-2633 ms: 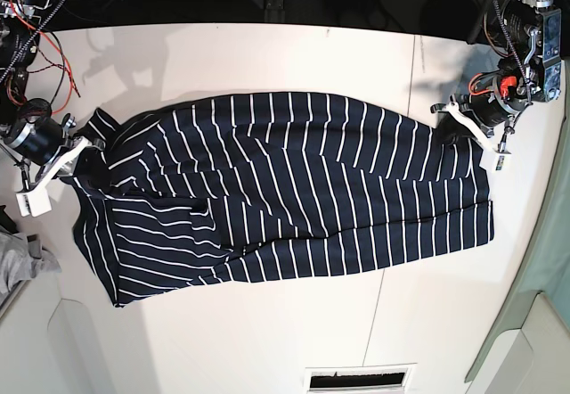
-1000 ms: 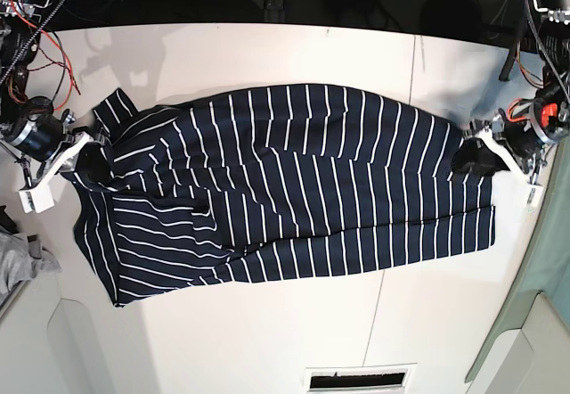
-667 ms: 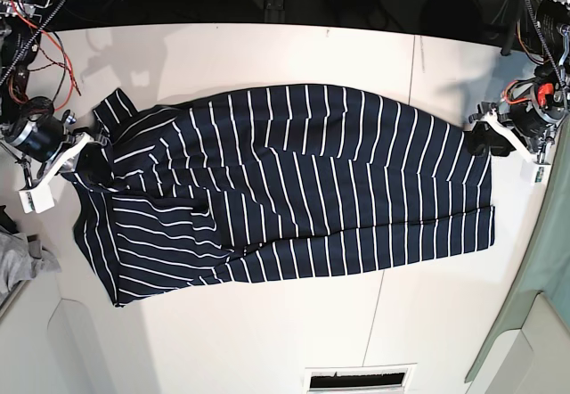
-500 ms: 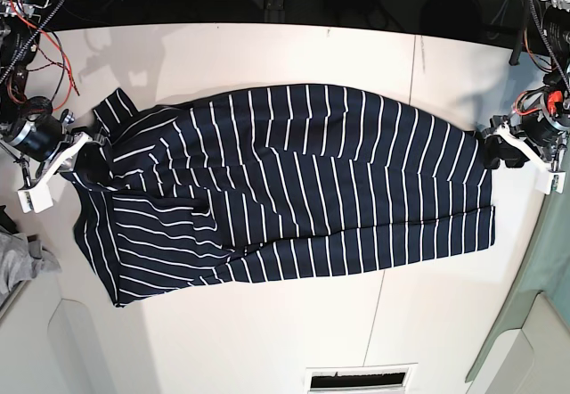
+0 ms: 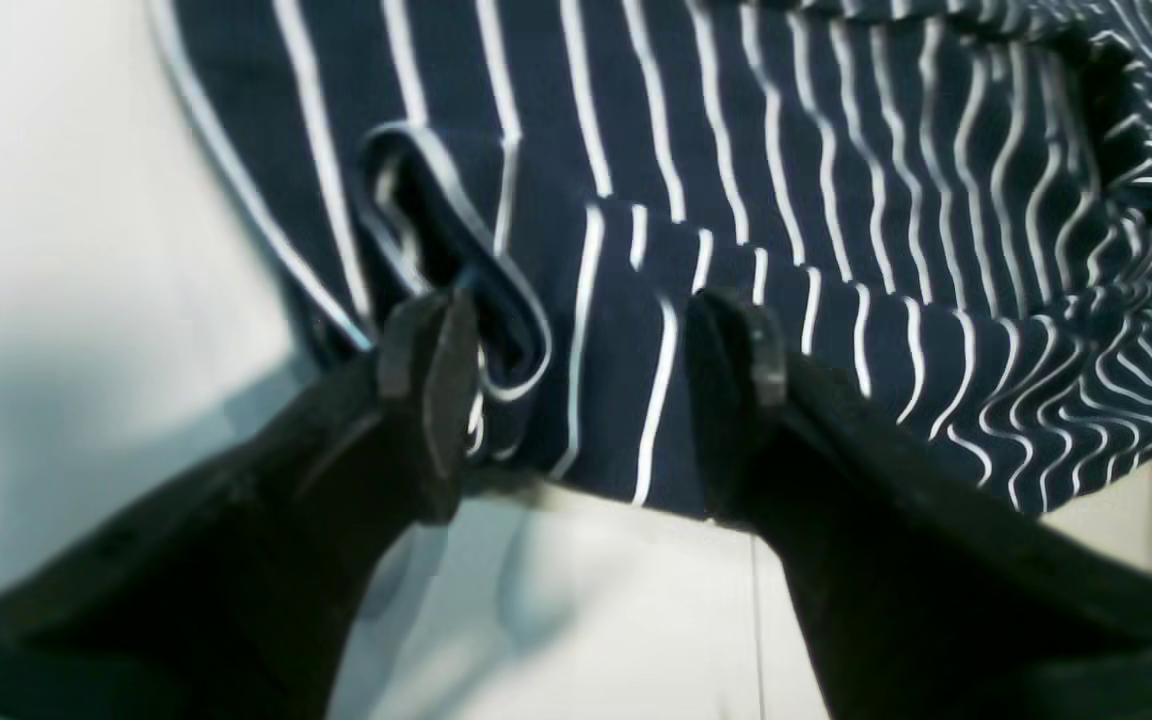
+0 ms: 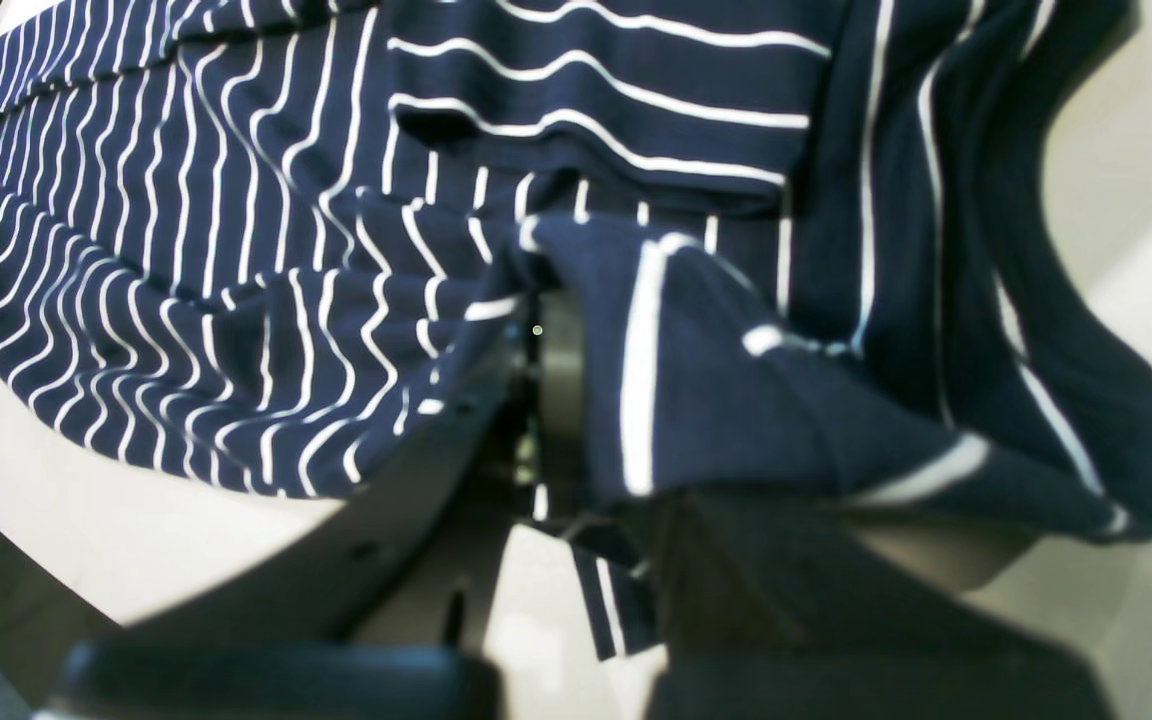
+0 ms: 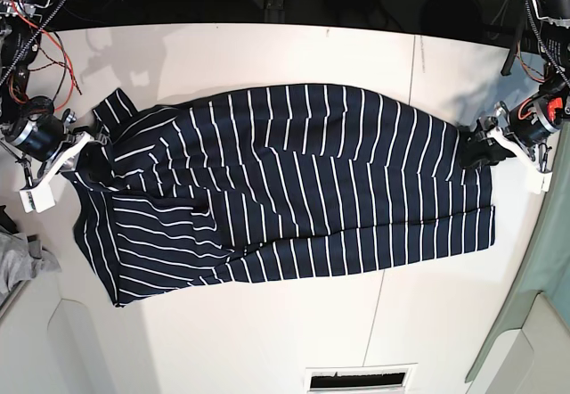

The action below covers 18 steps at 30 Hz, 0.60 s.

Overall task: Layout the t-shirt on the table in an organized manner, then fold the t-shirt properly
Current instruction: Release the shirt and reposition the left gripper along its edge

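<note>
The t-shirt (image 7: 285, 189) is spread lengthwise on the table (image 7: 267, 340), still wrinkled and unfolded. The right gripper (image 6: 576, 400) is clamped on its corner; the left gripper (image 5: 576, 330) stands apart, cloth between its fingers.

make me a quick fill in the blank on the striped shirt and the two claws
1. The left claw is ____, its fingers straddling the hem of the t-shirt.
2. The right claw is shut on a bunched fold of the ____.
3. The t-shirt's stripes are ____.
4. The t-shirt lies on a ____ table.

Missing words: open; t-shirt; white; white
</note>
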### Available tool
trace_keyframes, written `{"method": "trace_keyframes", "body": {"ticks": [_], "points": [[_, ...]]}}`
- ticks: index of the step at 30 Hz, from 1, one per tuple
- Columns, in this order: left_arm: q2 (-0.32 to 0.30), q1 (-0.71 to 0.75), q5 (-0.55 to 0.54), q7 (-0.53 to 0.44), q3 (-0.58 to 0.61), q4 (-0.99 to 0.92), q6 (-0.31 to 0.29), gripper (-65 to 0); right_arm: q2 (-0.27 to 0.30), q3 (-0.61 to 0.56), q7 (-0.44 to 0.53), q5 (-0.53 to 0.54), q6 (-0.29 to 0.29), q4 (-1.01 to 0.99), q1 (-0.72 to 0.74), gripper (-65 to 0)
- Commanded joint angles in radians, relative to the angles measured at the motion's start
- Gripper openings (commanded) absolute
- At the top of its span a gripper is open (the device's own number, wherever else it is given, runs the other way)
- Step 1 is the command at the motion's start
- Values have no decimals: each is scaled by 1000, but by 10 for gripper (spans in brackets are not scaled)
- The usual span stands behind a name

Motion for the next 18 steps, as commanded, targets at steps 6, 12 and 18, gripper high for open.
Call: {"method": "trace_keyframes", "body": {"ticks": [6,12,18], "points": [[-19,-13,13,-18,-6,16,-11,-458,16,6,32,19,3,16,11,-650],[-19,-13,55,-21,-6,14,2,-476,16,5,31,19,3,16,11,-650],[-19,-13,77,-45,10,15,43,-650,16,5,38,19,3,16,11,-650]]}}
